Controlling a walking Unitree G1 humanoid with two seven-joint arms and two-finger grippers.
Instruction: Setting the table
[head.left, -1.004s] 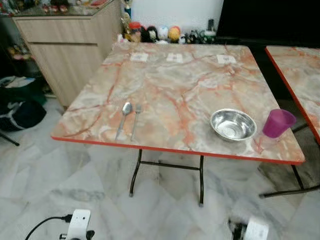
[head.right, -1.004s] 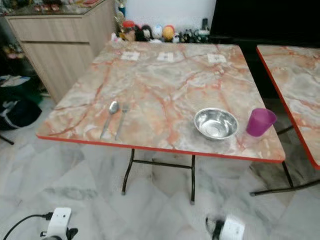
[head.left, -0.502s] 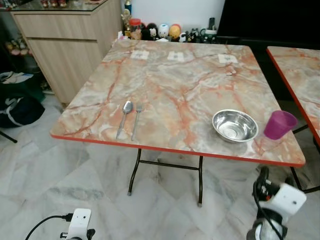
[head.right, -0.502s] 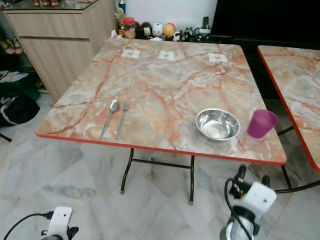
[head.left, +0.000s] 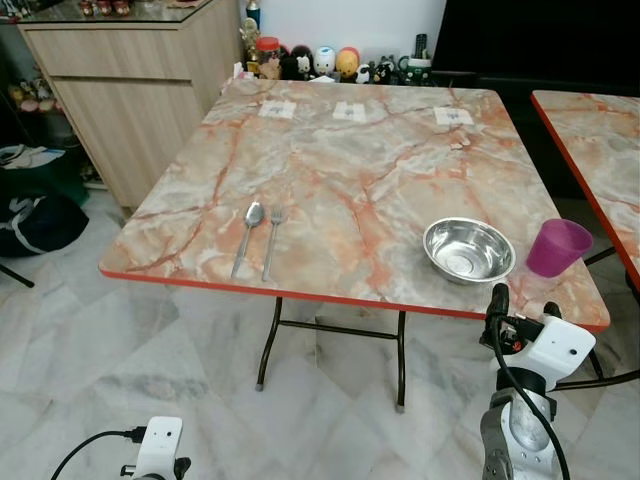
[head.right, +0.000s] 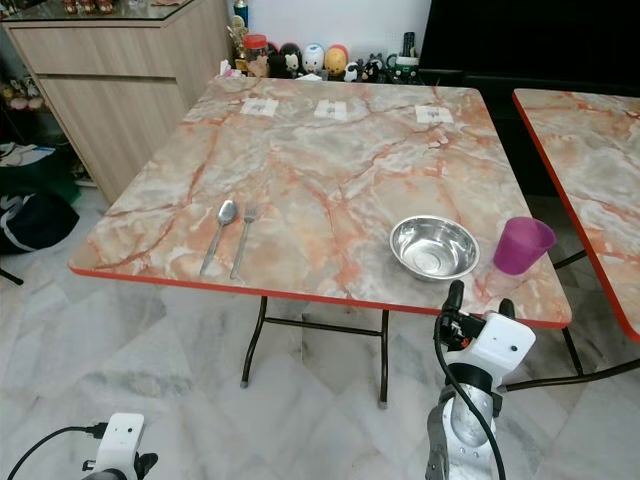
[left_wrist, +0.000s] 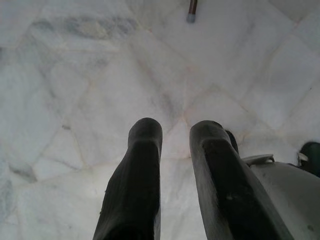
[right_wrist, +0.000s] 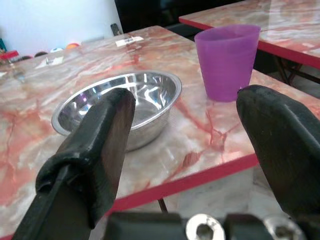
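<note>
My right gripper (right_wrist: 185, 125) was raised just short of the near edge of the marble-patterned table (head.left: 350, 170), at about five o'clock from the table's centre. Its two black fingers (right_wrist: 95, 150) stood wide apart and held nothing. Through the gap between them, the wrist camera showed a steel bowl (right_wrist: 120, 107) and a purple plastic cup (right_wrist: 227, 62) side by side, near each other but not touching.

From the head camera, the bowl (head.left: 468, 249) sat near the table's front edge at roughly four o'clock, and the cup (head.left: 558, 247) stood upright at three o'clock from the bowl, close to the table's right corner. A spoon (head.left: 248, 235) and a fork (head.left: 271, 240) lay parallel, just beside each other, at about eight o'clock from the table's centre — well apart from the bowl.

My left gripper (left_wrist: 175, 150) hung idle low over the pale tiled floor, its fingers a little apart and empty.

I judged the step in hand to be the reach toward the bowl or the cup — I could not tell which. The setting looked barely begun, since bowl and cutlery lay on opposite sides. The next move would call for moving the gripper forward over the table's red edge (head.left: 330, 298), centring the spread fingers on one item, and closing without knocking its neighbour.
</note>
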